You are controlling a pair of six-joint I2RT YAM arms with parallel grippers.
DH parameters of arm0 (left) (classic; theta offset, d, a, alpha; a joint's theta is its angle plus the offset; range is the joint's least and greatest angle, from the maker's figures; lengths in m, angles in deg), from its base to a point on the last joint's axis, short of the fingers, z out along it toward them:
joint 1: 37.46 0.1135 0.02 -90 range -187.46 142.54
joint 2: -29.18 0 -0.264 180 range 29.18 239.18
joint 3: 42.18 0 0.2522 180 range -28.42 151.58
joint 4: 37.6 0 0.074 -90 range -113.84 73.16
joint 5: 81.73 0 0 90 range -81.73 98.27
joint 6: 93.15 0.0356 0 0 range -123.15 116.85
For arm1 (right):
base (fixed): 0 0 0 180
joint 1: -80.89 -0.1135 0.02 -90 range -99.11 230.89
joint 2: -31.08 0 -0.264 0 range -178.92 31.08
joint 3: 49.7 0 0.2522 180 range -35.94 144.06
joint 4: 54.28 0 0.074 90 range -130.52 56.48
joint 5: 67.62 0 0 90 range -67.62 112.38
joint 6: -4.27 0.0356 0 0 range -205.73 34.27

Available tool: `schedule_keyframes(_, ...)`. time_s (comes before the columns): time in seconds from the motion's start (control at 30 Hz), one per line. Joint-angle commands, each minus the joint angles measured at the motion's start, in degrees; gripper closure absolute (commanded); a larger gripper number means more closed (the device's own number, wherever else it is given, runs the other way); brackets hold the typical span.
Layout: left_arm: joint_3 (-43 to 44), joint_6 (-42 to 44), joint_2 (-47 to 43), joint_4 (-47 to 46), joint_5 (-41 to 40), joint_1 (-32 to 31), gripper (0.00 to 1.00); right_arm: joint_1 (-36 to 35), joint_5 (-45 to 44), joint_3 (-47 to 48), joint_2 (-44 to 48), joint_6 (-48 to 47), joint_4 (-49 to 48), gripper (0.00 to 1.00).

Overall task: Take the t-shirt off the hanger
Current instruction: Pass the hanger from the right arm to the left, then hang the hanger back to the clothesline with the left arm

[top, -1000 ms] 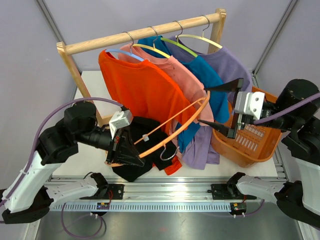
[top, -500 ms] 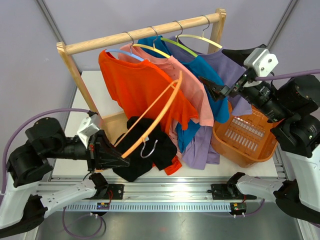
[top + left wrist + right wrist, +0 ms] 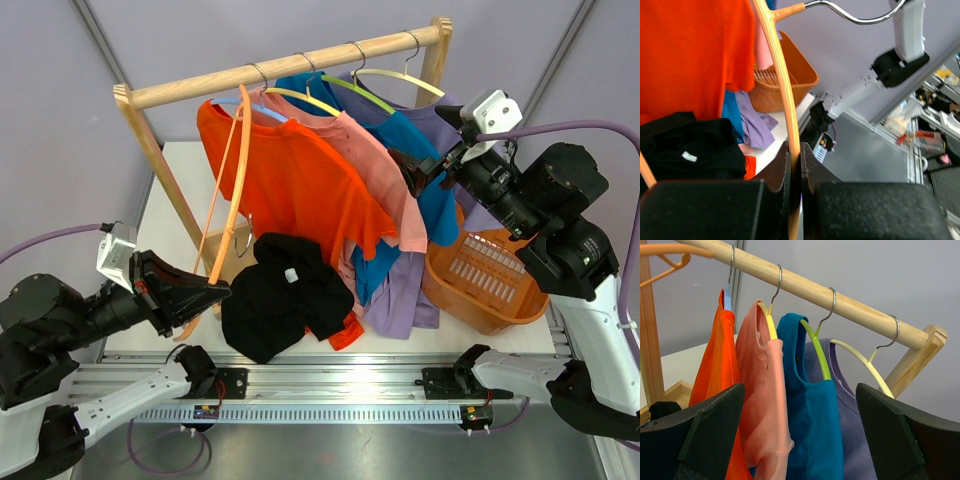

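1. Left claw (image 3: 205, 292) is clamping shut on the lower end of the bare orange hanger (image 3: 232, 190), which is leaning up toward the wooden rail (image 3: 290, 65) by the bench (image 3: 175, 160) left edge.
2. Black t-shirt (image 3: 280, 300) is lying crumpled, off the hanger, near the bench's front edge. It is looking soft, light and floppy, so pinching a bunched fold is likely gripping best.
3. Right claw (image 3: 418, 172) is hovering spread wide and empty, facing the teal shirt (image 3: 812, 415) hanging near the rail's right end.

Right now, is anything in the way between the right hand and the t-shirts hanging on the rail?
Nothing visible. The open right hand faces the pink t-shirt and blue t-shirt directly, with only air between.
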Motion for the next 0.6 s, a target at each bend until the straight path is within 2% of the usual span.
schedule_keyframes(0.0, -0.09, -1.84, -0.33, -6.79, -9.04, 0.03, 1.0, -0.28, -1.93, -0.72, 0.91, 1.43, -3.01, 0.0)
schedule_keyframes(0.27, -4.3, -8.96, -2.09, -6.43, -20.22, 0.03, 1.0, -0.28, -0.44, -1.07, 0.21, 3.02, -0.55, 0.01)
schedule_keyframes(0.57, -6.76, -8.36, -2.26, -7.22, -11.88, 0.12, 1.0, -0.19, 0.26, -2.83, 0.55, 3.11, -1.34, 0.01)
